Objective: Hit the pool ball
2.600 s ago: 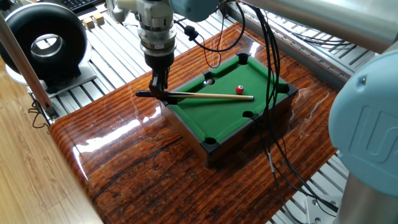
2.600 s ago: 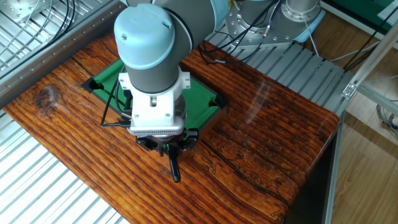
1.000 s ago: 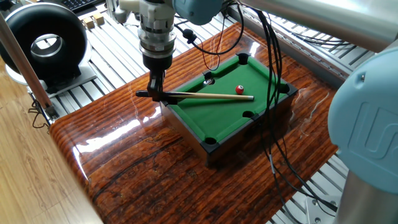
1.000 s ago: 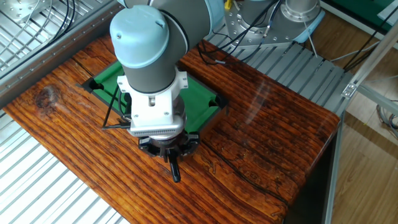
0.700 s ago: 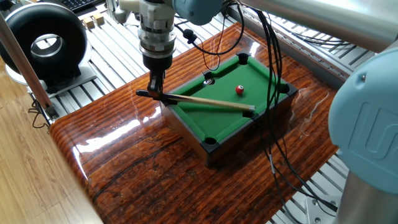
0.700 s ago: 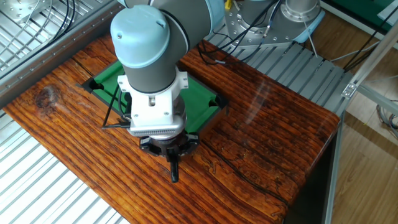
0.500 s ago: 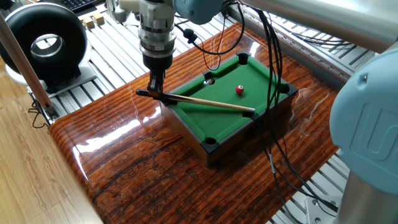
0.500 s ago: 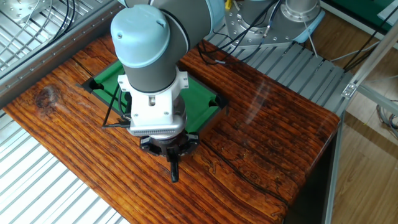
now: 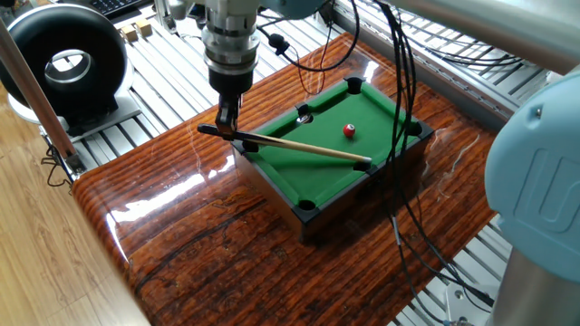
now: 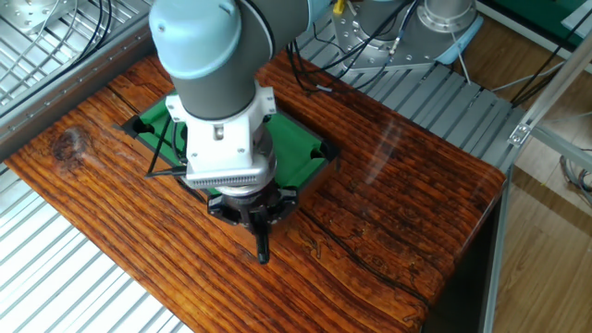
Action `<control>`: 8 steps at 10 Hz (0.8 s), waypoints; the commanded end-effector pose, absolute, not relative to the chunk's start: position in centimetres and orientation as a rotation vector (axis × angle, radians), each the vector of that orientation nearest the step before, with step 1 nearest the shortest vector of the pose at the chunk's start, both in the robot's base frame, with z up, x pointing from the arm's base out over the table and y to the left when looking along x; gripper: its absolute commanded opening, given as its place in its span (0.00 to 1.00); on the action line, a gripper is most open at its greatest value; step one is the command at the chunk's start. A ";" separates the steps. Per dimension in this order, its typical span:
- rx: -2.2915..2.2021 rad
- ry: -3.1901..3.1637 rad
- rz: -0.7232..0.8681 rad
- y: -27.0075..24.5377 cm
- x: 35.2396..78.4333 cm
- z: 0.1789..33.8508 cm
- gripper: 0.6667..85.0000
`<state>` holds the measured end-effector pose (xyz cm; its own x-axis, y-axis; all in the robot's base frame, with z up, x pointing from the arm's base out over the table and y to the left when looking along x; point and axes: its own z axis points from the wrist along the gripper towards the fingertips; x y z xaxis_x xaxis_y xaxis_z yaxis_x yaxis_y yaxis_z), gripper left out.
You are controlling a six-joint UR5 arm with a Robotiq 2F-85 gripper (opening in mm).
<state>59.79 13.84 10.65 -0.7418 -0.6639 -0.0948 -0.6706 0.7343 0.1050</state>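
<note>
One fixed view: arm vertical, gripper [image 9: 227, 122] clamping cue [image 9: 299, 147].

Pale blue joint caps, silver links, black cables, dark end effector [image 9: 227, 119].

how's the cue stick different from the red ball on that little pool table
The cue stick is long, thin and tan with a black butt; the pool ball is tiny, round and glossy red. The stick is clamped in the gripper and slants across the felt; the ball sits free. Both are over the green pool table.
</note>
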 end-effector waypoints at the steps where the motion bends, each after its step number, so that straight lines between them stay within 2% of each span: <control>1: -1.117 2.878 0.213 14.6 59.4 11.9 0.00; 8: -1.262 2.843 0.104 14.5 59.0 11.7 0.00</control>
